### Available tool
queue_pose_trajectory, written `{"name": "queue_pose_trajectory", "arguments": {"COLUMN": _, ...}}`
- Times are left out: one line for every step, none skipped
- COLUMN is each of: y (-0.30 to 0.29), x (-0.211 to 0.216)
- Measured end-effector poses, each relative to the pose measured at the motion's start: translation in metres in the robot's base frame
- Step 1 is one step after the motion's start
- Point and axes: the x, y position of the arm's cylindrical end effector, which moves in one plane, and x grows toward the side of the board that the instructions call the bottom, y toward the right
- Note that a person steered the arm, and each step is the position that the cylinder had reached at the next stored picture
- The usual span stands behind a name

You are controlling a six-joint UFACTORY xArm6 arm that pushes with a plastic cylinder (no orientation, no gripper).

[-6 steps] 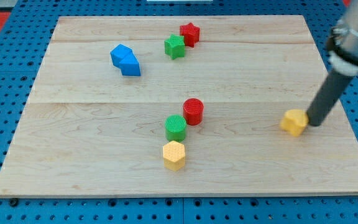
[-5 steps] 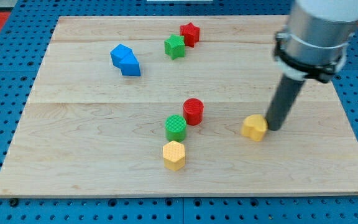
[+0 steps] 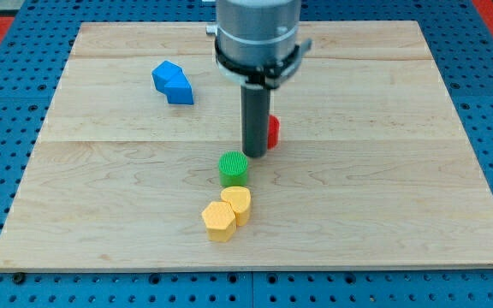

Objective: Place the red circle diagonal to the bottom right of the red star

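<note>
My tip [image 3: 254, 155] rests on the bench [image 3: 383, 197] against the view's left side of the red circle [image 3: 273, 131], which it half hides. A green cylinder [image 3: 233, 168] sits just below. The red star is hidden; there's no gripper.

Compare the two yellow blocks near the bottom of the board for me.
The left yellow block shows a six-sided top; the right yellow block looks rounder, its shape unclear. The left one lies nearer the view's bottom; the right one sits higher, just below the green cylinder. They share colour, look similar in size and touch each other. My tip is above both.
</note>
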Motion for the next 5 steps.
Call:
{"name": "queue_pose_trajectory", "arguments": {"y": 0.000, "x": -0.027}}
{"name": "queue_pose_trajectory", "arguments": {"y": 0.010, "x": -0.036}}
{"name": "queue_pose_trajectory", "arguments": {"y": 0.047, "x": -0.035}}
{"name": "queue_pose_trajectory", "arguments": {"y": 0.055, "x": -0.035}}
{"name": "queue_pose_trajectory", "arguments": {"y": 0.085, "x": -0.045}}
